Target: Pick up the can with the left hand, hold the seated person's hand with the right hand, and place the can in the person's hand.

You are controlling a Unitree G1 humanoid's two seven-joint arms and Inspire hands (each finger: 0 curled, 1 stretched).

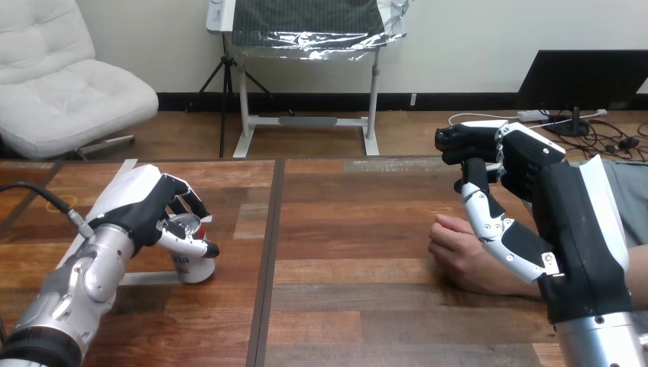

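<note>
Nearest us, at 7 o'clock, our silver left forearm (72, 294) rises from the bottom edge across the brown plank-topped wooden table (344, 229). It ends in the black, white-shelled left hand (141, 205) at about 8 o'clock. That hand is closed round the red-and-white cylindrical metal can (200, 267): the fingers wrap its upper part from behind and the thumb crosses its front. The can stands upright with its base on the table, left of the dark seam that runs down the middle of the boards. A pale flat strip (145, 279) lies on the wood, reaching the can's base from the left.

At 5 o'clock our right forearm (600, 344) comes up from the bottom right corner. Just past it, at 4 o'clock, the person's hand (458, 252) rests on the table, loosely closed, knuckles toward the centre.

Farther out, at 3 o'clock, the right hand (535, 172) stands over the person's hand and overlaps it. We cannot tell whether the two touch, but this hand is half open.
</note>
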